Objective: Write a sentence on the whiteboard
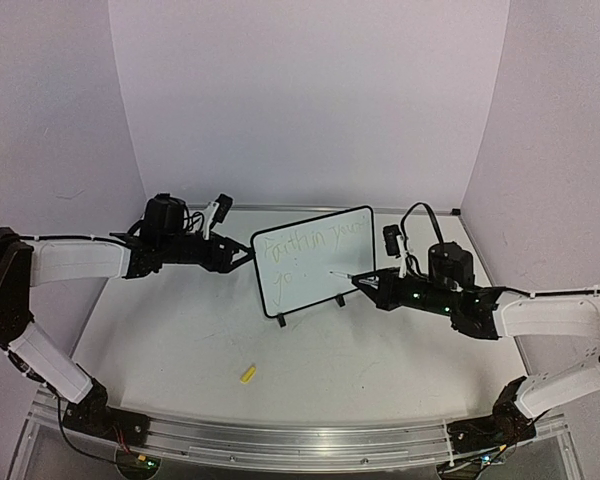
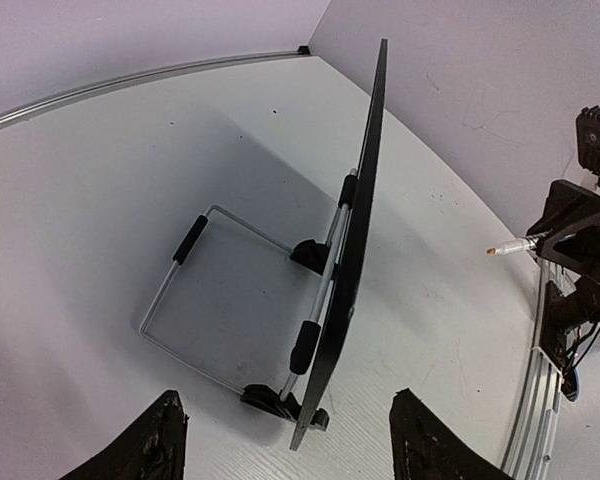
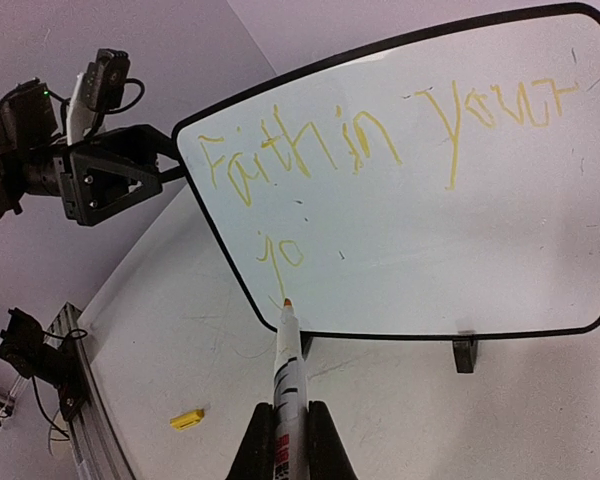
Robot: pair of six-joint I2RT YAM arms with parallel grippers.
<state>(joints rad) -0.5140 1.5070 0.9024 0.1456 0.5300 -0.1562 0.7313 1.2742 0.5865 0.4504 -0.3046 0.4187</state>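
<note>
— What have you got in hand?
— My right gripper is clamped on the marker, which pokes out forward between the fingers.
— And that yellow bit?
— The cap, I think. It lies on the table between the rail and the board.
— Is the tip on the board?
— From my own wrist it seems to sit at the lower frame, just under "jo". The left wrist view shows it in the air, apart from the face. So I judge it lifted, between strokes.
— Where's the board?
— The board stands upright mid-table on its feet, face turned to me. The sentence is in yellow: "Faith in your" on top, only "jo" below.
— Which step, then?
— Partway through the second line, I'd say; that word looks unfinished. Next the tip must rise to the right of the "o", meet bare white lightly, and run along that row without shoving the board backward.
— And your other arm?
— To the left of the board, my left gripper is spread wide, fingers either side of the board's left edge. Whether they touch it I can't tell. A brace there would help when I press.
</note>
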